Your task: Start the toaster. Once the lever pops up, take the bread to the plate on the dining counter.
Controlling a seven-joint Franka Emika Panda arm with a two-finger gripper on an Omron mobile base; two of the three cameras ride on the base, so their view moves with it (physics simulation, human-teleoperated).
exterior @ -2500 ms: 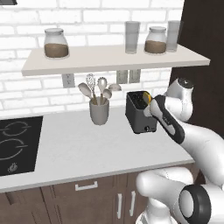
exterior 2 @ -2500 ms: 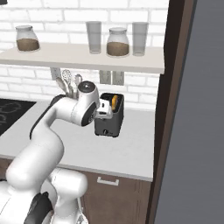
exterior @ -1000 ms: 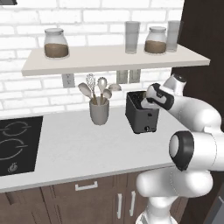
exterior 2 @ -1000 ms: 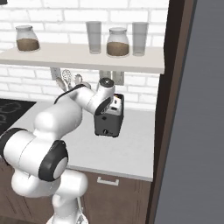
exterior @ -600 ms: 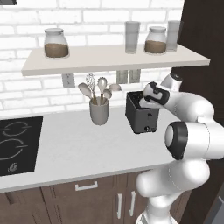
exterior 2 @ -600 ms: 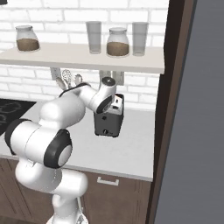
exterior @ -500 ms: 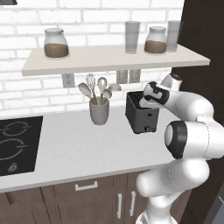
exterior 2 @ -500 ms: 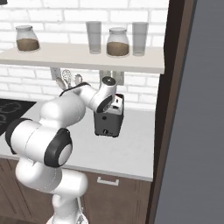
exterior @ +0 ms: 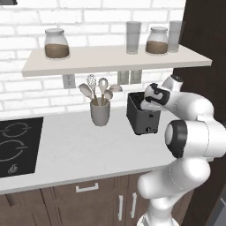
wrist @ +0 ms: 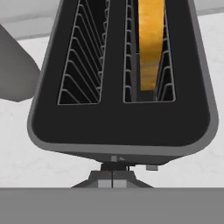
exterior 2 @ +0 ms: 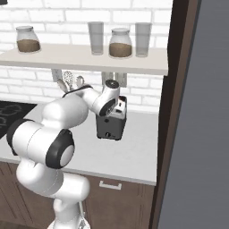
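The black two-slot toaster (exterior: 142, 123) (exterior 2: 109, 129) stands on the white worktop by the brick wall. From above, the hand view shows its top (wrist: 113, 127) with the yellow-tan bread (wrist: 151, 43) upright in the right slot; the left slot is empty. My gripper (exterior: 145, 105) (exterior 2: 117, 111) (wrist: 113, 174) is shut with nothing in it. Its tips are pressed together at the toaster's near end, just past the top edge. The lever shows below the hand. The plate and the dining counter are out of view.
A grey utensil cup (exterior: 100, 112) stands left of the toaster, and a black hob (exterior: 15, 145) lies farther left. A shelf (exterior: 110, 59) with jars and glasses hangs close above. A tall dark cabinet side (exterior 2: 179, 112) rises right of the toaster.
My arm has swung up from beside the toaster, and the hand has crept to its near end. The fingers stayed shut. The bread sits in its slot as before.
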